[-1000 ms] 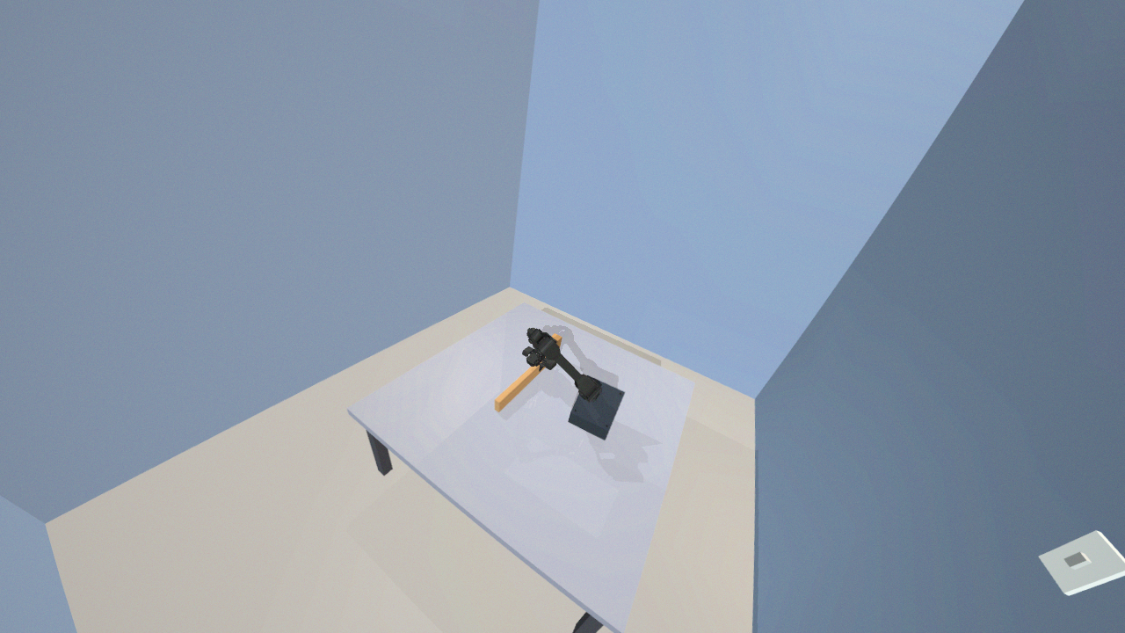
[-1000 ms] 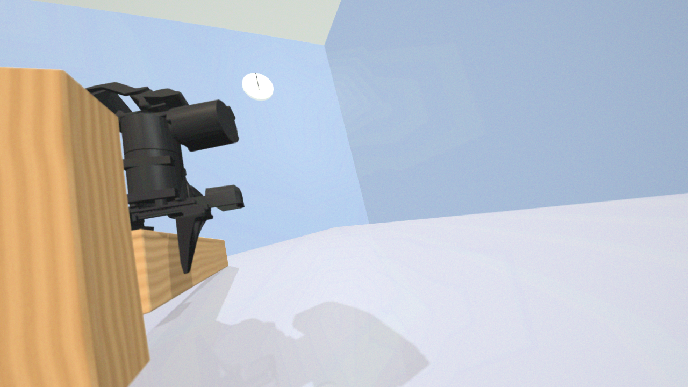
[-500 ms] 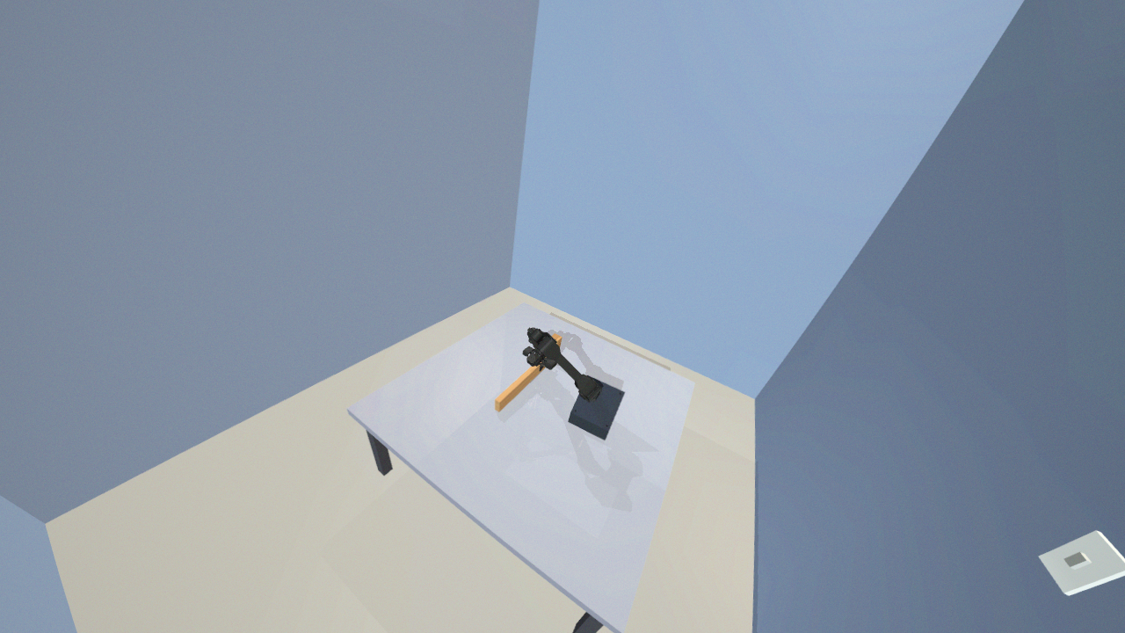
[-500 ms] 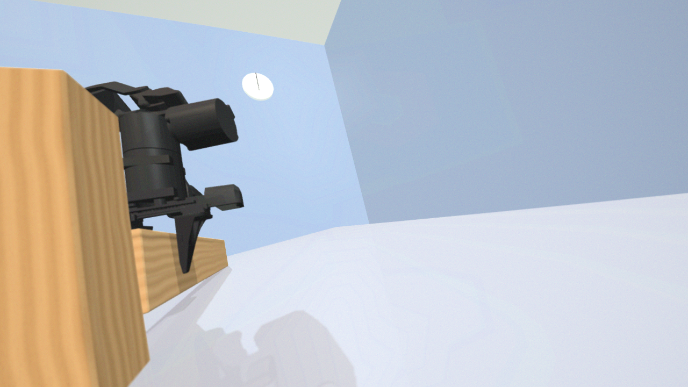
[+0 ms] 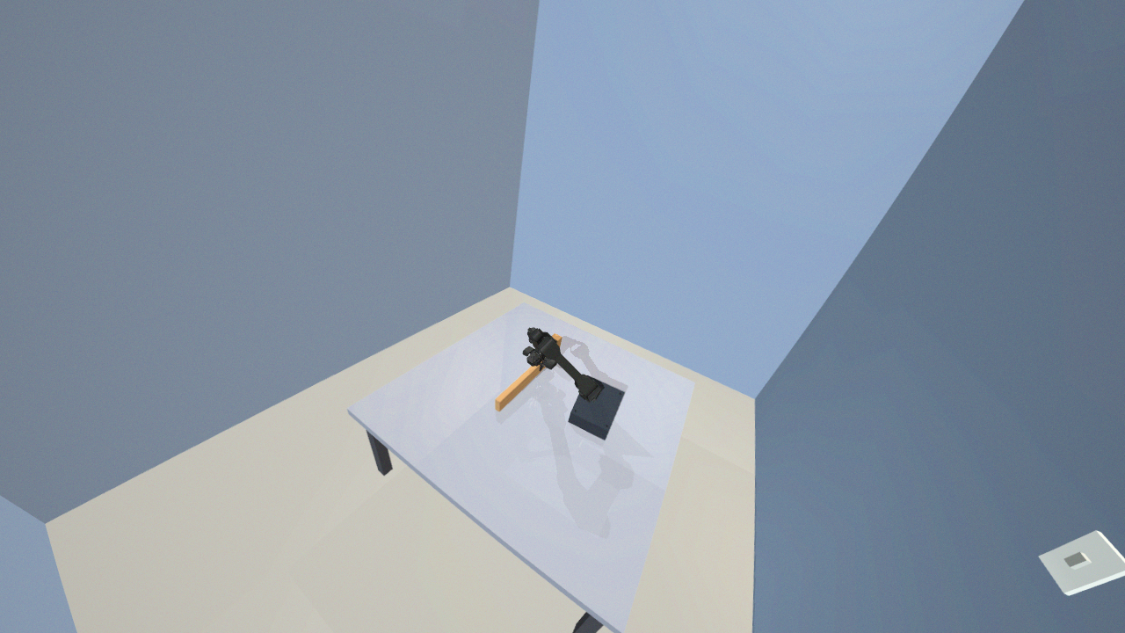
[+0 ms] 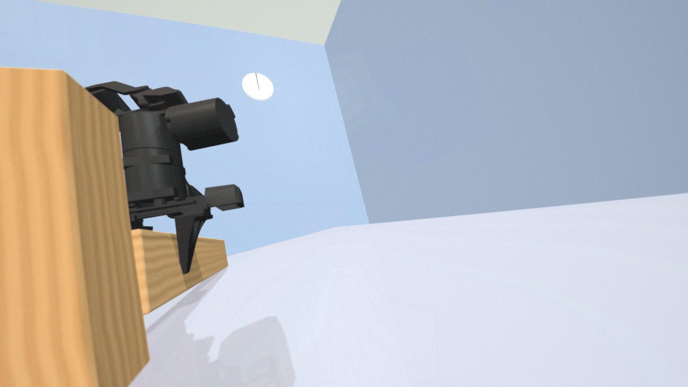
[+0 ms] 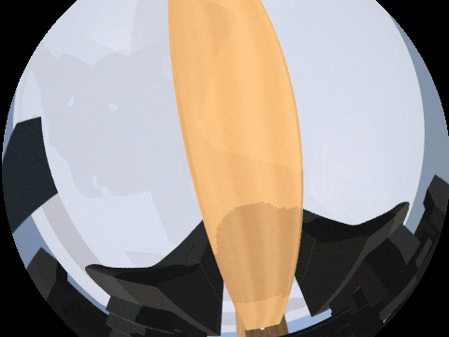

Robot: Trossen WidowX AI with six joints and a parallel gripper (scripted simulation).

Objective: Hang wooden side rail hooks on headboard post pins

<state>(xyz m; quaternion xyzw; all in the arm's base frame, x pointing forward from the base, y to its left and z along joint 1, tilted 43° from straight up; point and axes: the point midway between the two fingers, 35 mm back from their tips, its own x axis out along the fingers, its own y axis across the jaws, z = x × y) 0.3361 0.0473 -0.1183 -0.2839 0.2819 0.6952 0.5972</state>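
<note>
The wooden side rail (image 5: 515,390) (image 6: 163,274) (image 7: 243,117) runs away from the post, its far end down at the table. My gripper (image 5: 540,367) (image 6: 180,259) (image 7: 257,243) is shut on the rail near its post end, with a finger on each side. The headboard post (image 5: 557,338) (image 6: 38,216) stands upright just beyond that end and fills the left foreground in the exterior view. The post end seems slightly above the table. The steel hooks, slot and pins are hidden, so I cannot tell whether the hooks touch the pins.
The dark base block (image 5: 598,409) (image 7: 28,164) stands on the white table (image 5: 487,464) (image 6: 457,298) (image 7: 355,117) beside the rail. The arm reaches from it over the rail. The post hides part of the gripper and rail in the exterior view.
</note>
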